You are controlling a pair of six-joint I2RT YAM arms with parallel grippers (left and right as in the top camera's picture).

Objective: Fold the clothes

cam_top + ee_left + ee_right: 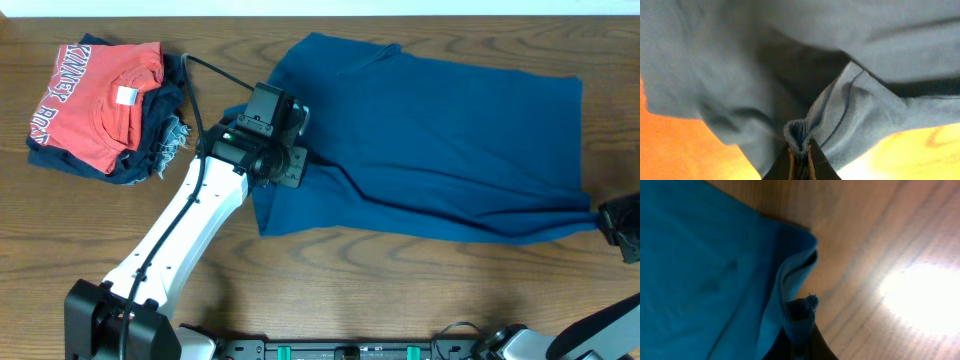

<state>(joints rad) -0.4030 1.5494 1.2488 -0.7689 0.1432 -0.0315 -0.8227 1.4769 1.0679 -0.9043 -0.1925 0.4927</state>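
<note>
A blue shirt (440, 150) lies spread across the middle and right of the wooden table. My left gripper (290, 165) is shut on a fold of the blue shirt at its left side; the pinched edge shows between the fingers in the left wrist view (800, 145). My right gripper (622, 228) is at the table's right edge, shut on the shirt's lower right corner, seen bunched between the fingers in the right wrist view (799, 322).
A stack of folded clothes (100, 105) lies at the far left, with a red printed shirt on top of dark garments. A black cable (215, 75) runs from the left arm over the table.
</note>
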